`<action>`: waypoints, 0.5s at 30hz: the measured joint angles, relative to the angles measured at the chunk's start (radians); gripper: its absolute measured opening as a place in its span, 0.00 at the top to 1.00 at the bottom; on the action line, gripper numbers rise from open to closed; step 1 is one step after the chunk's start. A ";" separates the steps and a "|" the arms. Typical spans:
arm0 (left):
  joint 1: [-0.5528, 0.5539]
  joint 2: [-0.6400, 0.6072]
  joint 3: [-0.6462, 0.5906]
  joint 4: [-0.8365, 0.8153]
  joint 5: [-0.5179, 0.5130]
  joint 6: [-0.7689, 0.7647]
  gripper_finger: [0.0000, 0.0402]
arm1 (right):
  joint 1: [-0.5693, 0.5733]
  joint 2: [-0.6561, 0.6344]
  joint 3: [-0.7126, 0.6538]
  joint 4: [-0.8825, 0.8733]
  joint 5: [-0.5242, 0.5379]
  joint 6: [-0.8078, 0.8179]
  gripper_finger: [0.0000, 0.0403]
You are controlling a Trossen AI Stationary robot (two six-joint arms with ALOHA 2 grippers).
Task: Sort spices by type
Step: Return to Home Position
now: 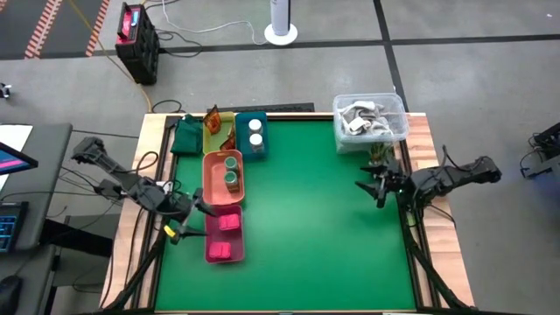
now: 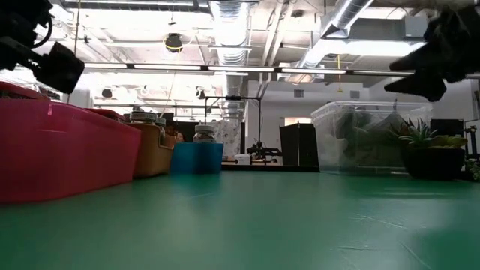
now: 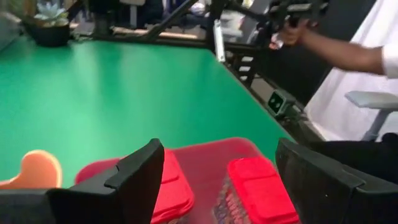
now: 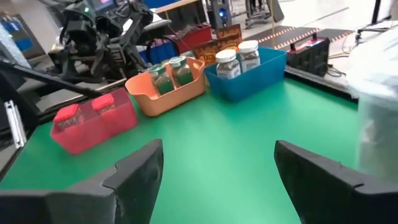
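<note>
Apparently sorted, one type per bin near bench's left edge: red-lidded jars, pink bin; green-lidded jars, orange bin; white jars, blue bin. Left gripper gapes empty beside pink bin; right gripper, likewise agape and empty, near right edge.

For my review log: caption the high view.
Red-lidded jars, green-lidded jars, white jars binned by type; left gripper, right gripper open.

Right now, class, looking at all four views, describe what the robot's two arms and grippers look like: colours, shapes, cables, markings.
The left arm and right arm are dark, slim, jointed links with black cables alongside. The left gripper and right gripper each end in two broad, matte black, wedge-shaped fingers. A small yellow mark shows near the left wrist.
</note>
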 joint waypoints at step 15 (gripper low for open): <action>-0.056 0.016 0.001 0.071 -0.058 0.003 0.27 | 0.002 -0.072 -0.091 0.002 0.027 -0.003 0.24</action>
